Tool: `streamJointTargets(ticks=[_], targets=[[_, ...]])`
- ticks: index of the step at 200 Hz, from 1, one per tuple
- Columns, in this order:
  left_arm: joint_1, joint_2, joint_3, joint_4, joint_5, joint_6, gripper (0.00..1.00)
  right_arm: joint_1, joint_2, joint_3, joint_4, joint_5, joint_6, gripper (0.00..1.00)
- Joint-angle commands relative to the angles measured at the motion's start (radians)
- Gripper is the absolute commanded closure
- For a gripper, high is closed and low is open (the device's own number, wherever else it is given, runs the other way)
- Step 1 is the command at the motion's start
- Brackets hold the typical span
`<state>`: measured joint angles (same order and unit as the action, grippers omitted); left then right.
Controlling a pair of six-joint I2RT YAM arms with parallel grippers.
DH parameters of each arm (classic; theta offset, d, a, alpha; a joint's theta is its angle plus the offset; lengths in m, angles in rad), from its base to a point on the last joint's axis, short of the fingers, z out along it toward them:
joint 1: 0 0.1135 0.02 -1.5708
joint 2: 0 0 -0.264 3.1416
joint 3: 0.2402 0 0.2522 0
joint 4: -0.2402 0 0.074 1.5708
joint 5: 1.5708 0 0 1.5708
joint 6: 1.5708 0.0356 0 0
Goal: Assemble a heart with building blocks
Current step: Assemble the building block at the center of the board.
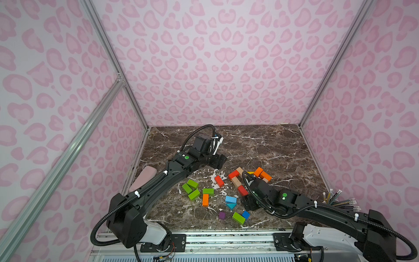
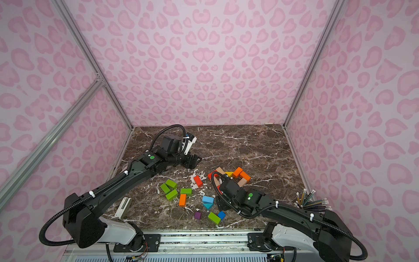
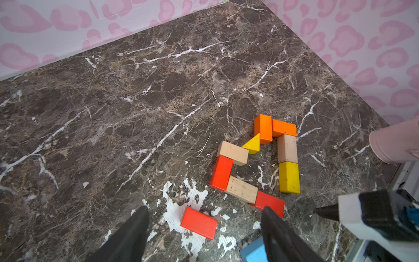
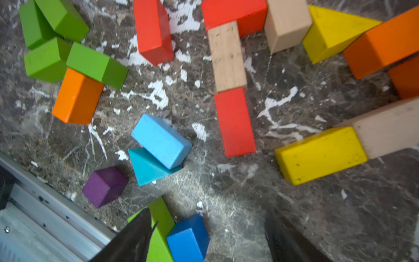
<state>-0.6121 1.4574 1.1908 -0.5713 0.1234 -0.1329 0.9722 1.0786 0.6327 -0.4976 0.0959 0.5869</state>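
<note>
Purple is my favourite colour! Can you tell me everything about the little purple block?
The purple block is a small cube, painted matte dark purple all over, wood by its look. It sits flat on the marble table, turned a little askew, near the front edge by the metal rail. Nothing touches or holds it: the teal triangle block lies close beside it, with a gap between them.

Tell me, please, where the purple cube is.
In both top views the purple cube sits near the front edge of the table, left of a green brick and in front of the teal wedge.
</note>
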Motion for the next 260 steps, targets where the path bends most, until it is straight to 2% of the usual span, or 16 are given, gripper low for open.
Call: streamJointTargets(ticks=[1,68,102,130,204,235,260], targets=[[0.000,-0.009,-0.001,0.050,0.009,-0.001,0.20,0.046,0.004,-0.008,-0.033,0.017,0.033,0.23],[0.000,-0.012,-0.006,0.052,0.017,0.002,0.20,0.136,0.117,0.008,-0.062,0.014,0.047,0.40],[0.000,-0.009,-0.005,0.053,0.024,0.003,0.20,0.151,0.141,0.014,-0.068,0.014,0.047,0.44],[0.001,-0.009,-0.005,0.053,0.024,0.002,0.20,0.158,0.154,0.013,-0.066,-0.002,0.045,0.45],[0.000,-0.008,-0.007,0.054,0.026,0.002,0.20,0.172,0.210,0.039,-0.119,0.045,0.085,0.48],[0.000,-0.006,-0.007,0.053,0.028,0.001,0.20,0.171,0.211,0.044,-0.153,0.065,0.132,0.43],[0.000,-0.007,-0.008,0.053,0.028,0.000,0.20,0.169,0.225,0.047,-0.183,0.076,0.168,0.42]])
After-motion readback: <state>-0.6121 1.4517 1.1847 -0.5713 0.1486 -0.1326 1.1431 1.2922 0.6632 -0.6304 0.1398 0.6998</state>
